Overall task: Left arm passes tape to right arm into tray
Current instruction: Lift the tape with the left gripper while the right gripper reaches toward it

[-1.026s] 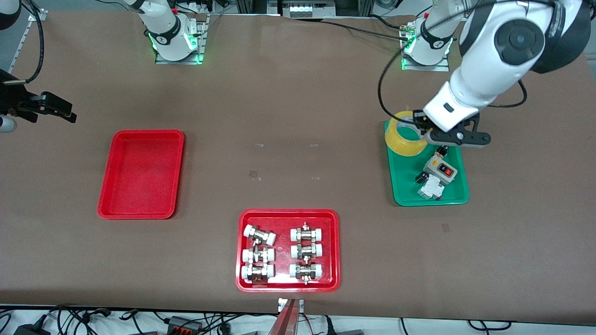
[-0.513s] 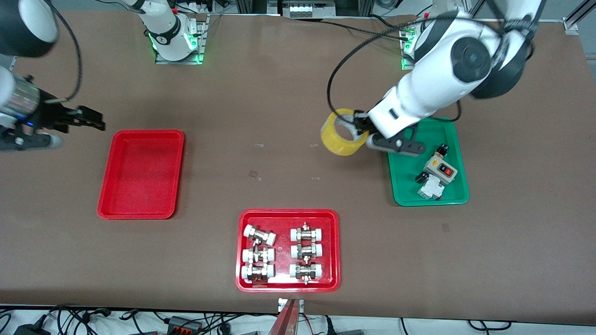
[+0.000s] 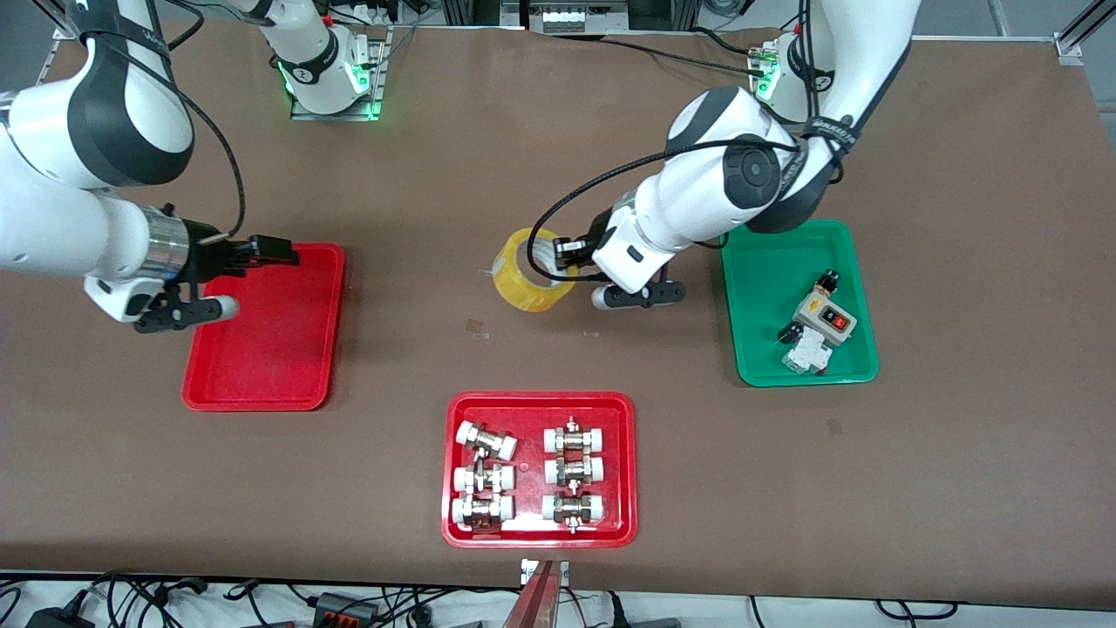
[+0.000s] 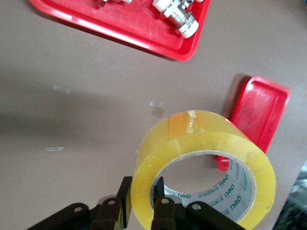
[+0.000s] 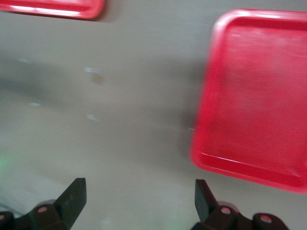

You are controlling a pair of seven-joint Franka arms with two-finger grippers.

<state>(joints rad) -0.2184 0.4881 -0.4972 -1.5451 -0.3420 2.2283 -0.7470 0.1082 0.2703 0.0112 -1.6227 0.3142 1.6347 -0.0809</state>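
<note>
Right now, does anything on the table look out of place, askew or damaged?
Nothing looks damaged or spilled. One small oddity: in the wider red tray, the fitting nearest the robots' bases lies tilted while the others sit in straight rows. The tape is held in the left claw above the bare table, as expected.

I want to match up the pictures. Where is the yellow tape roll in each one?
Front view: the tape hangs over bare table in the middle, held by the left gripper.
Left wrist view: the tape fills the lower middle, its wall pinched between the fingers.
Right wrist view: not in it.
Shared landmark: the plain red tray.
</note>
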